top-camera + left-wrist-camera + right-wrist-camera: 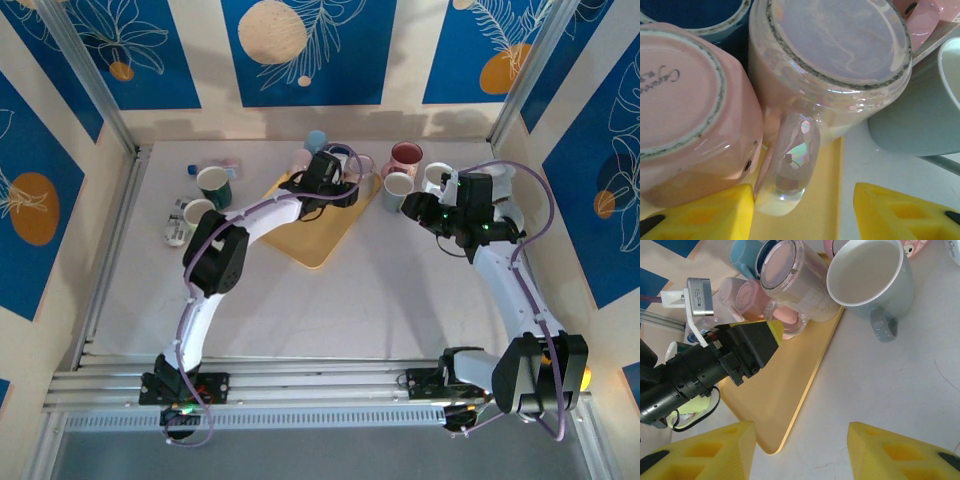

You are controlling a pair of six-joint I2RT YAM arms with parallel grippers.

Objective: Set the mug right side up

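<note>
The mug (835,50) is a pearly, iridescent one standing upside down on the yellow tray (825,200), base up. Its handle (790,160) points toward my left gripper (802,215), which is open, and reaches in between the two yellow fingers; it sits close against the left fingertip (715,210) and well clear of the right one. From the right wrist the same mug (790,280) appears at the tray's far end with the left gripper (767,337) beside it. My right gripper (800,450) is open and empty above the white table, near the tray's corner.
A pink mug (685,100) stands upside down against the mug's left side, with a blue mug (705,20) behind. An upright grey mug (870,280) stands just off the tray (315,240). A maroon mug (406,157), a white mug (437,176) and a green mug (214,185) stand at the back.
</note>
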